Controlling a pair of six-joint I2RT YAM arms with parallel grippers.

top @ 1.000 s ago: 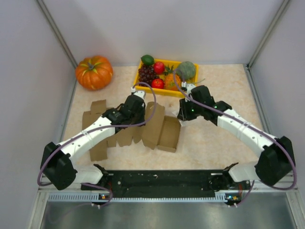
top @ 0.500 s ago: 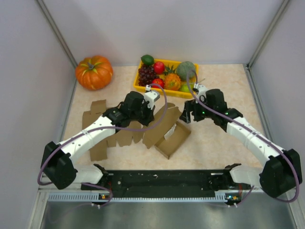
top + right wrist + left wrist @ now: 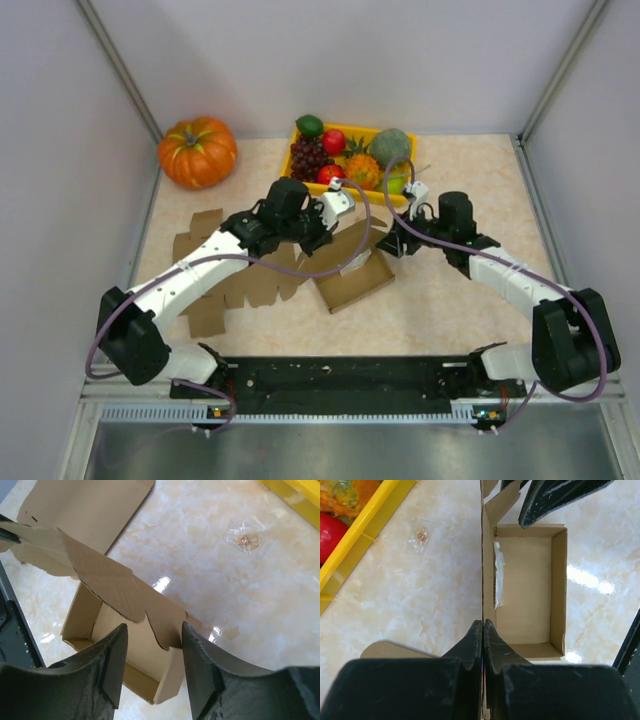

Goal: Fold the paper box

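With the left end effector [image 3: 483, 624] pinched shut on the box [image 3: 527, 585] wall, hold it steady while the half-open, empty right end effector [image 3: 152, 637] tucks the flap [image 3: 107, 582] inward.

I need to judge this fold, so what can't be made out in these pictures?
- Top view: left arm covers part of the box; left gripper's fingertips hidden by its wrist.
- Right wrist: right gripper straddles the box wall; contact unclear.
- Both wrist views: bag contents too small.
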